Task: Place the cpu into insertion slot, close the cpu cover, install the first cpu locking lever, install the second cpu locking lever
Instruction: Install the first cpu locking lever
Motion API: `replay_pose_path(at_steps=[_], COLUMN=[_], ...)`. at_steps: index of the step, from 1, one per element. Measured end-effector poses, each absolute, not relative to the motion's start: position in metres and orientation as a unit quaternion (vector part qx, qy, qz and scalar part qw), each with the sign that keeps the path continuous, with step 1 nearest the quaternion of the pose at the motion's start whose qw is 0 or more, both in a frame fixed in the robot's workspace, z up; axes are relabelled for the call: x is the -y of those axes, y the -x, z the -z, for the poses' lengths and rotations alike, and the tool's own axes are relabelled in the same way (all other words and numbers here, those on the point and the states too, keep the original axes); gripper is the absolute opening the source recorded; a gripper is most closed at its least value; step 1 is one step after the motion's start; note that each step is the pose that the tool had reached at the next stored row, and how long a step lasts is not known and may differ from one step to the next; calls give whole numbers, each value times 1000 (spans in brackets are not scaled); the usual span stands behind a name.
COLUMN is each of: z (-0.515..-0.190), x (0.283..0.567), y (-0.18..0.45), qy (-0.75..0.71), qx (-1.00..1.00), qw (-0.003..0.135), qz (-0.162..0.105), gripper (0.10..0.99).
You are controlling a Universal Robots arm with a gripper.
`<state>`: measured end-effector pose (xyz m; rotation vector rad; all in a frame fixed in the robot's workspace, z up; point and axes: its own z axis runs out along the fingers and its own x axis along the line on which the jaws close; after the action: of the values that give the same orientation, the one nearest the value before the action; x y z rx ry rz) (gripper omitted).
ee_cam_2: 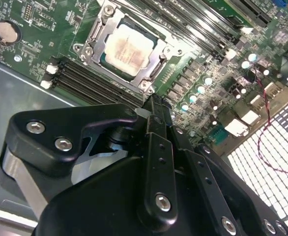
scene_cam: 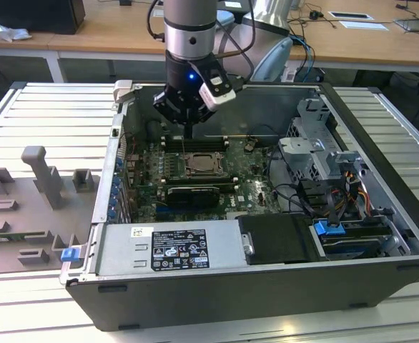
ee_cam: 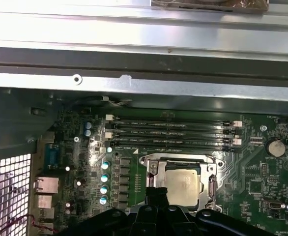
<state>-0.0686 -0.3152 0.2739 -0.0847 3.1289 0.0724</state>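
Gripper (scene_cam: 188, 133) hangs inside the open computer case (scene_cam: 381, 143), low over the motherboard (ee_cam_2: 31, 34). My fingers are pinched together with nothing between them. In the exterior view the tip sits over the memory slots (ee_cam: 171, 132), just beside the insertion slot (scene_cam: 197, 174), not over its middle. I can't tell if the tip touches the board; it looks slightly above it.

The cpu (ee_cam_2: 128, 49) lies flat in the slot, silver-grey top up and square to the rim. The cpu cover (ee_cam_2: 99, 35) looks folded down around it, with the chip showing through the central cut-out. Both wrist views agree on that.

Step call: placing looks done and the cover looks closed, so I judge this as the locking-lever stage. One thin lever rod stands up from the socket's left side in the exterior view. I can't say whether the other one is hooked under its tab.

What the lever work calls for, as I judge it:
- Bring the closed tip onto a thin rod, not onto the cover plate or the chip.
- Press down, then sideways, to tuck the rod under its catch.
- Keep clear of the memory slot latches, which sit close to that side of the socket.

Risk: the tip could slide off the rod onto the board parts around the socket.
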Motion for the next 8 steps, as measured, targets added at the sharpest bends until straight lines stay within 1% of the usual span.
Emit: replay_pose_path(at_steps=[2,8], z=[-273,-270], x=[315,315], y=[69,74], qy=[33,38], qx=[-999,-999], qw=[9,10], qz=[-23,-23], gripper=[106,106])
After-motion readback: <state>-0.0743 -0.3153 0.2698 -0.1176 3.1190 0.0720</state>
